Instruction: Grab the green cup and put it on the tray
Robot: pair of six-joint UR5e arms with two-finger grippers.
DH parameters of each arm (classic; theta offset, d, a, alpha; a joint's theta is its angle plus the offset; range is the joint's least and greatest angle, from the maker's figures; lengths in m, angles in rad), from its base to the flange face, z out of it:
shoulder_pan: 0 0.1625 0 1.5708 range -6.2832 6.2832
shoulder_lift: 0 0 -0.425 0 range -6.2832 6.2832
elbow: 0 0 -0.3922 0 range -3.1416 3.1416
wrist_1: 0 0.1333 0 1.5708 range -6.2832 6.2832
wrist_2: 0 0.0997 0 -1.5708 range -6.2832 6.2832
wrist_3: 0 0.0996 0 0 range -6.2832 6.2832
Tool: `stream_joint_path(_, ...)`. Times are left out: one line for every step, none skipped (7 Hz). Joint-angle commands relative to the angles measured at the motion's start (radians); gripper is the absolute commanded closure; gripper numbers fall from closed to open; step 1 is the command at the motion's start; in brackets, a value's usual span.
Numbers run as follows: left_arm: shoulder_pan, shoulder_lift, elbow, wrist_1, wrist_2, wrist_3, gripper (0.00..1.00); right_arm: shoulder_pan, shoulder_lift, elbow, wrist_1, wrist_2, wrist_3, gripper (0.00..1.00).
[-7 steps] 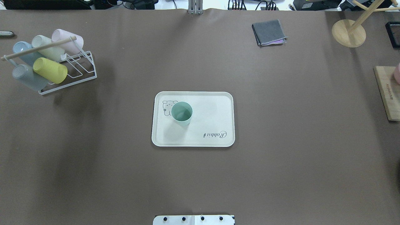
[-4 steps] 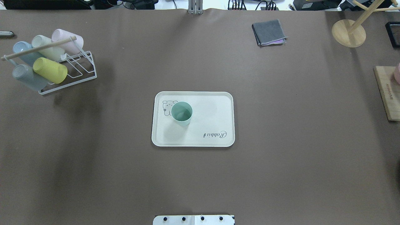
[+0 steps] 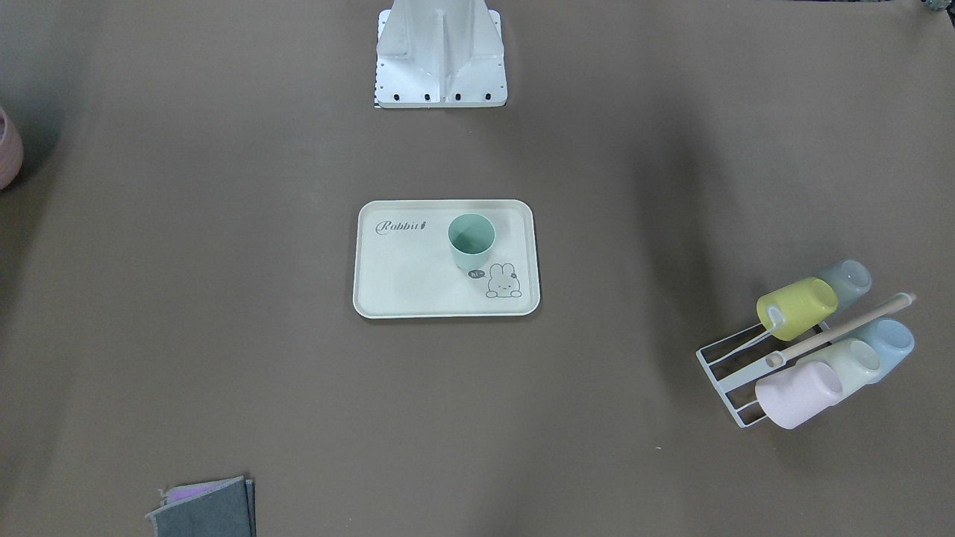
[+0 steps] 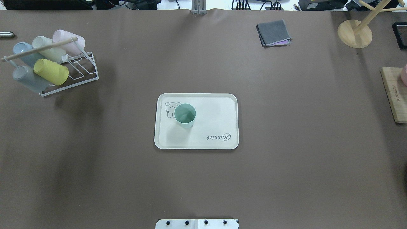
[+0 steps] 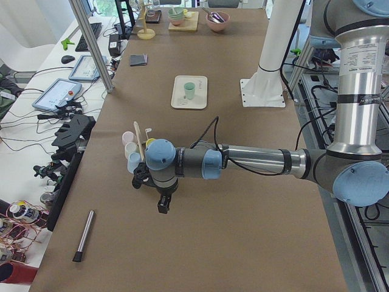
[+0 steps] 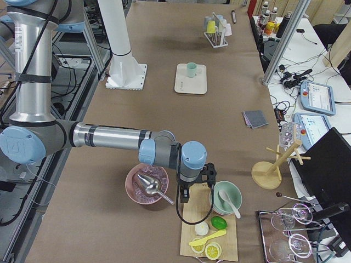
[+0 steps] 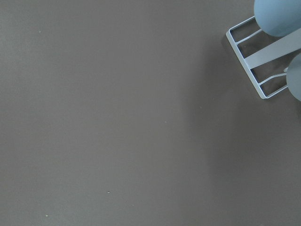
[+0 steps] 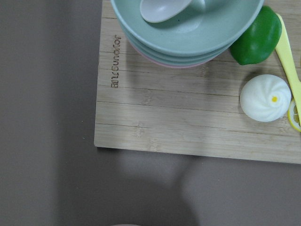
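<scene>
- Reads "Rabbit" in grey script on the one cream tray point(image 3: 403, 276), with a small "hi" bubble point(image 3: 477, 274) beside a bunny drawing point(image 3: 503, 282) in the tray's opposite corner.
- Holds one green cup point(image 4: 184, 115), upright and mouth up, inside the tray's rim in the half with the bunny, just beside the drawing.
- Counts five cups lying tilted on the white wire rack point(image 4: 81, 68), well apart from the tray: one yellow-green cup point(image 4: 51, 71), one grey cup point(image 4: 27, 79), one blue cup point(image 4: 22, 51), one pale whitish cup point(image 4: 46, 47), one pink cup point(image 4: 68, 39); one wooden rod point(image 4: 38, 48) across the top.
- Carries engraved lettering point(image 8: 114, 61) along one edge of the bamboo cutting board point(image 8: 188, 127), too unclear to spell out.
- On that board: a stack of bowls point(image 8: 188, 37), mint on top and pink beneath, with one white spoon point(image 8: 164, 8); one green fruit point(image 8: 256, 37); one white bun point(image 8: 265, 98); one yellow utensil point(image 8: 291, 70).
- One folded grey cloth point(image 4: 274, 32) near the table's far edge.
- Left gripper point(image 5: 163, 205): hangs over bare table near the rack, far from the cup; cannot tell whether spread or pressed together.
- Right gripper point(image 6: 183, 195): hangs at the cutting board's edge, beside a pink bowl point(image 6: 137, 194) with a metal scoop; cannot tell its finger state either.
</scene>
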Motion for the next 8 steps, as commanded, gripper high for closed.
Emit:
stream_joint_path(0.0, 0.025, -0.001, -0.006, 0.0, 0.0, 0.02, 0.0, 0.0, 0.0, 0.001, 0.0, 0.0, 0.0)
stream_joint_path(-0.002, 0.026, -0.009, -0.006, 0.0, 0.0, 0.01, 0.0, 0.0, 0.0, 0.0, 0.0, 0.0, 0.0)
stream_joint_path(-0.002, 0.026, -0.01, -0.006, 0.0, 0.0, 0.02, 0.0, 0.0, 0.0, 0.001, 0.0, 0.001, 0.0)
stream_joint_path(-0.002, 0.026, -0.012, -0.006, 0.0, 0.0, 0.01, 0.0, 0.0, 0.0, 0.001, 0.0, 0.001, 0.0)
stream_joint_path(-0.002, 0.026, -0.013, -0.006, 0.0, 0.0, 0.01, 0.0, 0.0, 0.0, 0.001, 0.0, 0.0, 0.0)
stream_joint_path(-0.002, 0.026, -0.015, -0.006, 0.0, 0.0, 0.02, 0.0, 0.0, 0.0, 0.0, 0.0, 0.001, 0.0)
stream_joint_path(-0.008, 0.026, -0.018, -0.006, 0.0, 0.0, 0.01, 0.0, 0.0, 0.0, 0.0, 0.0, 0.001, 0.0)
stream_joint_path(-0.012, 0.024, -0.016, -0.006, 0.0, 0.0, 0.01, 0.0, 0.0, 0.002, 0.0, 0.002, 0.001, 0.0)
